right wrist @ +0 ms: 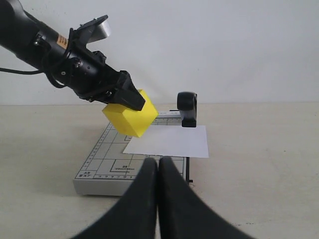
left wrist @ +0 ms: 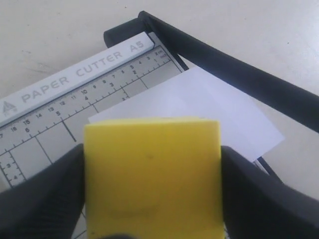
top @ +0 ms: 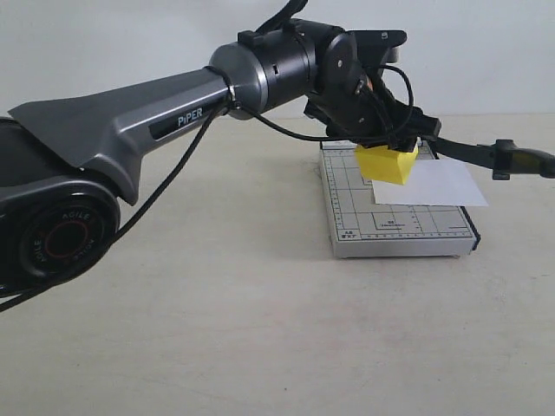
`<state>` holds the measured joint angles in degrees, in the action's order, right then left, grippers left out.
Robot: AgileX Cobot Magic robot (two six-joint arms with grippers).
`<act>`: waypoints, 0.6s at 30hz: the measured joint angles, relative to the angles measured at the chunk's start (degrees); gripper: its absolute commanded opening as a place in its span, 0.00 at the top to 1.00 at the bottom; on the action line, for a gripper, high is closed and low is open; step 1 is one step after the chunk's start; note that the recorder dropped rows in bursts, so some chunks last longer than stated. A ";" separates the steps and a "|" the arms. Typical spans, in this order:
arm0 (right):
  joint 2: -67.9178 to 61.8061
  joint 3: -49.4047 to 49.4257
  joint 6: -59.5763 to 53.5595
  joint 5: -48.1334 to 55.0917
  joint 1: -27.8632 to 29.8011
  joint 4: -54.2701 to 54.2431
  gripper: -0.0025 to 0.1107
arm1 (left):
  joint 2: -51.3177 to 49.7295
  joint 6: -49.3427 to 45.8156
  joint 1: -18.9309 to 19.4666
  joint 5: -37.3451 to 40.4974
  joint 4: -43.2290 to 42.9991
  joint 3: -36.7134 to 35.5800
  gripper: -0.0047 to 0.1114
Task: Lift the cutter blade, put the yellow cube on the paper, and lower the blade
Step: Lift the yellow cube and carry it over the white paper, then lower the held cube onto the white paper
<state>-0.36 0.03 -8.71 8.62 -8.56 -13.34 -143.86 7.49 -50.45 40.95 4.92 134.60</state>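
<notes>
My left gripper point(left wrist: 152, 191) is shut on the yellow cube point(left wrist: 152, 174), one black finger on each side. The cube point(top: 388, 164) hangs tilted just above the grey trimmer board point(top: 399, 224), at the edge of the white paper point(top: 431, 184); whether it touches the paper I cannot tell. The paper lies on the board and overhangs its blade side. The cutter blade point(top: 486, 153) is raised off the board, its thick handle point(right wrist: 187, 107) pointing out into the air. My right gripper point(right wrist: 158, 163) is shut on nothing, high in front of the board, and does not show in the exterior view.
The left arm point(top: 173, 113) stretches across the left half of the exterior view, a black cable hanging under it. The board sits on a plain beige tabletop point(top: 260, 329), with a white wall behind.
</notes>
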 measured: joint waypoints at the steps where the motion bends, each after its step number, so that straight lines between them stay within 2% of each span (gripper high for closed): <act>1: 0.00 0.00 0.00 0.00 0.00 0.00 0.98 | 0.00 0.00 0.00 -0.26 0.00 0.00 0.92; 18: 0.00 0.00 0.00 0.00 0.00 0.00 0.98 | -1.19 0.00 0.00 -5.34 3.27 0.14 0.92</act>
<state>-0.36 0.03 -8.71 8.62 -8.56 -13.34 -145.05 7.49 -50.45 35.62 8.19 134.74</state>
